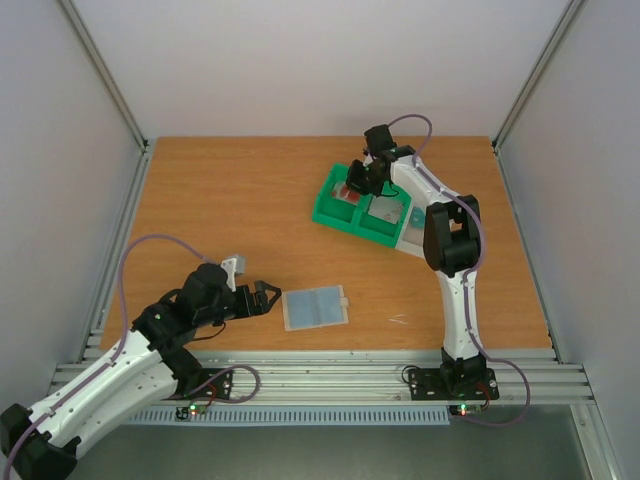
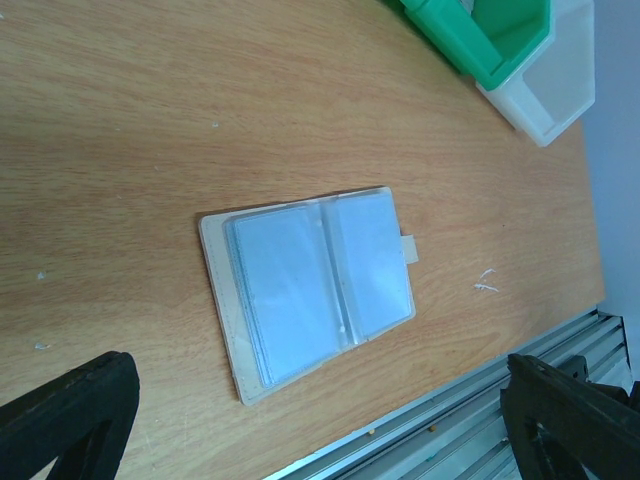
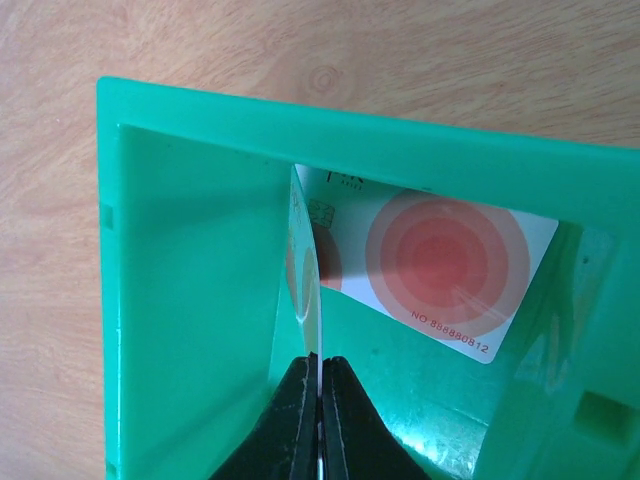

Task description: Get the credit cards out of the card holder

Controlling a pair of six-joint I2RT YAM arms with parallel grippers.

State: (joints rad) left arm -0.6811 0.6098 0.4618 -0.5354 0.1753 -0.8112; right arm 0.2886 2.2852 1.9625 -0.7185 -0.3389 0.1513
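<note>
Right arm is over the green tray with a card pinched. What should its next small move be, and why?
Probably open the right gripper and let the held card drop. It stands on edge inside the green tray compartment, over another card lying there, and the card holder looks empty.

A green two-compartment tray (image 1: 350, 226) is sitting on the far right part of the wooden table (image 1: 230, 190), turned at an angle. A white tray (image 1: 413, 238) is lying just beside its right end. A few small white flecks (image 1: 398, 320) are lying on the wood near the aluminium rails (image 1: 330, 372), which are running along the near edge
</note>
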